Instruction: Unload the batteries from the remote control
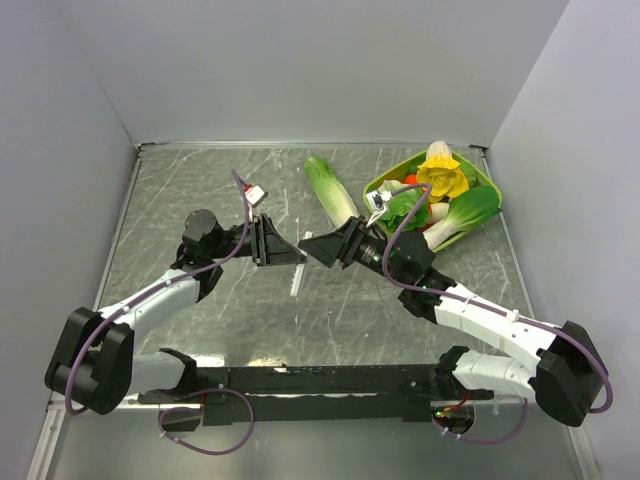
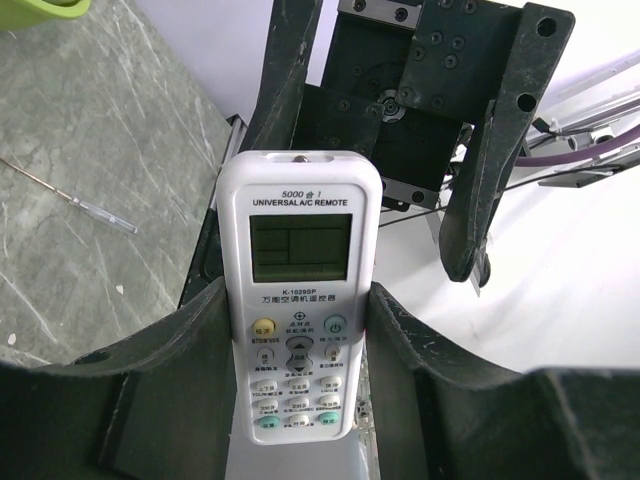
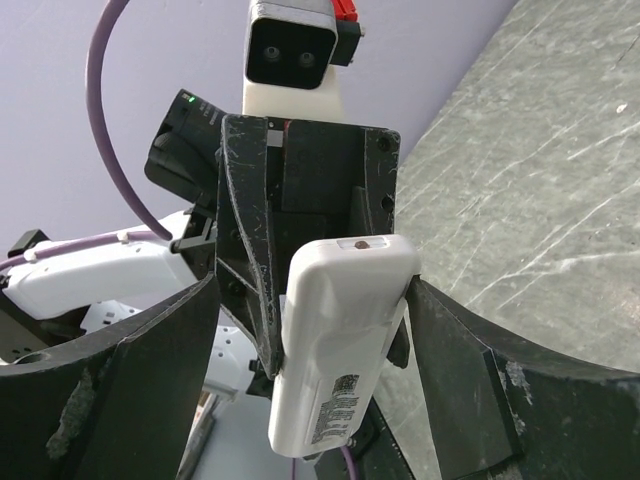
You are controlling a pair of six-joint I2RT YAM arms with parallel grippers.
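White plastic marks the remote control [image 2: 300, 230], which is clamped by its two long edges between the fingers of the left gripper [image 2: 300, 335] and held above the table [image 1: 200, 190], between the two arms. Its long axis is seen running up the middle of both wrist views, with the rounded emitter end nearest to each camera. The keyed front is turned toward the left wrist. The plain back, with its printed label [image 3: 340, 400], is turned toward the right gripper [image 3: 312, 295], whose jaws are spread wider than the body and stand one on each side of it, nothing being held. The batteries are not seen in any view, and from the right wrist view it cannot be told for sure whether their compartment is open. The coming move is judged to fall to the right arm, since it is free and directly faces the back, where the compartment would be reached
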